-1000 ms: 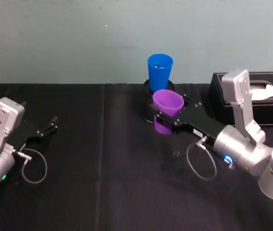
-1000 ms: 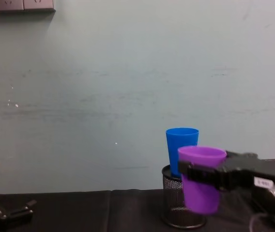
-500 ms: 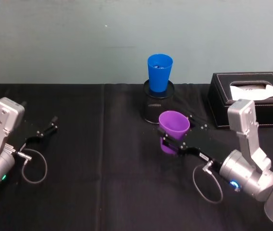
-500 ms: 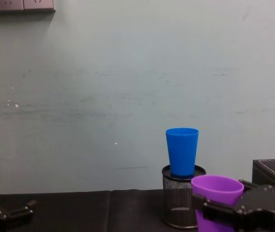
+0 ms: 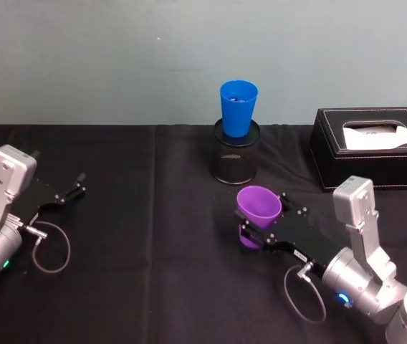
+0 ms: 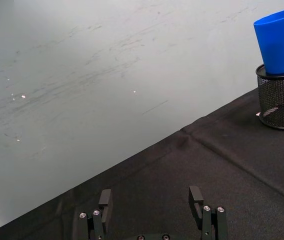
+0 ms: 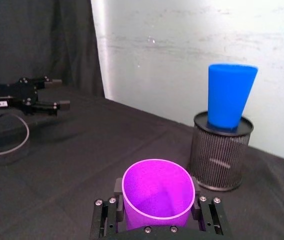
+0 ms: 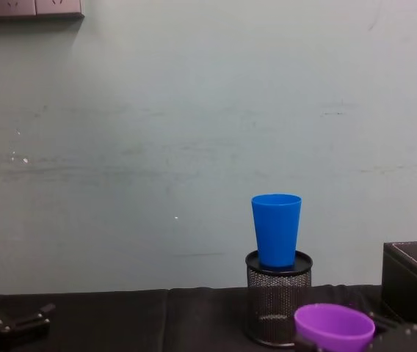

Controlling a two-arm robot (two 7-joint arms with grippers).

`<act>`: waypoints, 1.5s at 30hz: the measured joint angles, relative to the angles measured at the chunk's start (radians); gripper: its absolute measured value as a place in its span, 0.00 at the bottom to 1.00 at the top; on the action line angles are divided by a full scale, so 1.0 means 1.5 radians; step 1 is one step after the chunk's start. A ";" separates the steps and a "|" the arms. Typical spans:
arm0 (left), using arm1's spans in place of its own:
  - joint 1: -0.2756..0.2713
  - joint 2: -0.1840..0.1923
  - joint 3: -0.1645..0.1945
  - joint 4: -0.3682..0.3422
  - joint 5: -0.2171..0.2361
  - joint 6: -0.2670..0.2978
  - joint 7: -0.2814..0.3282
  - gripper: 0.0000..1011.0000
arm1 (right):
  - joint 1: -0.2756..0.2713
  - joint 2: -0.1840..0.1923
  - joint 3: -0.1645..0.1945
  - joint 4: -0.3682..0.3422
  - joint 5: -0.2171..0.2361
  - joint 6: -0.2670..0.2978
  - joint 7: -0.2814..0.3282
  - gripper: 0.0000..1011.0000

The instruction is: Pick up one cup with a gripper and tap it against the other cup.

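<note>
1. Purple cup point(image 5: 259, 206) sits pinched between the right gripper point(image 5: 262, 233) jaws, mouth up and roughly upright, lower centre-right of the head view. In the right wrist view the cup point(image 7: 157, 192) fills the gap between the two black fingers point(image 7: 204, 220), which press on its sides.
2. Key relation: blue cup point(image 5: 238, 107) lies beyond the held cup, up-frame and slightly left in the head view, well apart. It stands upright on top of the black mesh pen holder point(image 5: 235, 159), so its exposed wall sits higher than the purple rim. Chest view confirms this: blue cup point(image 8: 276, 229) mid-frame, purple rim point(image 8: 335, 326) at the bottom edge.
3. Judgement: a tap needs the right arm to go forward and up, then meet blue's side wall above the holder rim. A low approach likely hits mesh instead.
4. Right arm is clearly nearer. Left gripper point(image 5: 69, 193) rests at the left edge of the black tablecloth point(image 5: 139, 272), well apart from both cups, jaws spread with nothing between them point(image 6: 152, 200).
5. Hidden: purple cup's base is covered by the jaws and cut off in the chest view, so table contact cannot be judged. Black tissue box point(image 5: 372, 147) sits right of the holder, near the reach path.
</note>
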 joint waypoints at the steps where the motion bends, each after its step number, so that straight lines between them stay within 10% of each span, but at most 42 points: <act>1: 0.000 0.000 0.000 0.000 0.000 0.000 0.000 0.99 | -0.001 -0.004 0.000 0.007 -0.001 -0.003 0.001 0.73; 21: 0.000 0.000 0.000 0.000 0.000 0.000 0.000 0.99 | -0.004 -0.021 0.004 0.035 -0.013 -0.026 0.009 0.73; 31: 0.000 0.000 0.000 0.000 0.000 0.000 0.000 0.99 | -0.004 -0.021 0.003 0.034 -0.013 -0.026 0.008 0.98; 45: 0.000 0.000 0.000 0.000 0.000 0.000 0.000 0.99 | -0.006 -0.021 0.005 0.029 -0.013 -0.029 0.009 0.99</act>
